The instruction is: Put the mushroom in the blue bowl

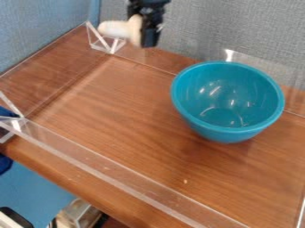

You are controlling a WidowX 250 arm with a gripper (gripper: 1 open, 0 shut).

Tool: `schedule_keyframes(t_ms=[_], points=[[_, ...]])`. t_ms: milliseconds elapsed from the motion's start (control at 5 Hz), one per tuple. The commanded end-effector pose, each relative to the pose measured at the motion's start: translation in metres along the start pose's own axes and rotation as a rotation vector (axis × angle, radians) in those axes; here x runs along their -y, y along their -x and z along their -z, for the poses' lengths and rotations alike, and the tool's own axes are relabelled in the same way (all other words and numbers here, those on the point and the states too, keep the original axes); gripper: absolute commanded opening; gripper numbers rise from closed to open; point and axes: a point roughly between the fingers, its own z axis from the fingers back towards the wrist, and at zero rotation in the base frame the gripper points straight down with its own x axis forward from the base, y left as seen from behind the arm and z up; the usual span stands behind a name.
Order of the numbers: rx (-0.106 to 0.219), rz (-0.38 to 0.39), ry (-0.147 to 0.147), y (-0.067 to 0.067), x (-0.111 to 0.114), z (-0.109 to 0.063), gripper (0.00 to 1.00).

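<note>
Nearest the camera runs a low, clear acrylic wall [113, 183], thin and glossy, edging the front of the worktop [107, 107], whose surface is a smooth reddish-brown wood grain with a soft sheen. To the right, resting on that wood, sits the blue bowl [227, 101]: round, deep, glossy teal plastic with a thick rim and bright reflections on its inner wall; nothing lies inside it. Farther back, at the rear left corner, stands a clear plastic triangular stand [105, 40], its edges catching light against the grey-blue textured backdrop [48, 27]. Above that corner, near the top of the view, hangs the black end effector [149, 34], pointing downward, its fingers pinching the mushroom [116, 28] at one end. The mushroom is held clear of the worktop, well apart from the bowl and up and to its left in the view. It is small, cream-white and rounded, with its long axis lying roughly level, sticking out to the left of the fingers; which end is cap and which is stem cannot be told.
</note>
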Motion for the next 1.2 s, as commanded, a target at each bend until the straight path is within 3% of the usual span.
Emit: schedule_keyframes(t_ms=[0, 200, 600, 1000], points=[[0.078, 0.055, -0.077, -0.022, 0.037, -0.039, 0.00], [0.078, 0.130, -0.067, -0.050, 0.078, -0.036, 0.00], [0.059, 0.219, -0.045, -0.085, 0.118, -0.031, 0.00], [0.055, 0.116, -0.028, -0.061, 0.092, -0.008, 0.00]])
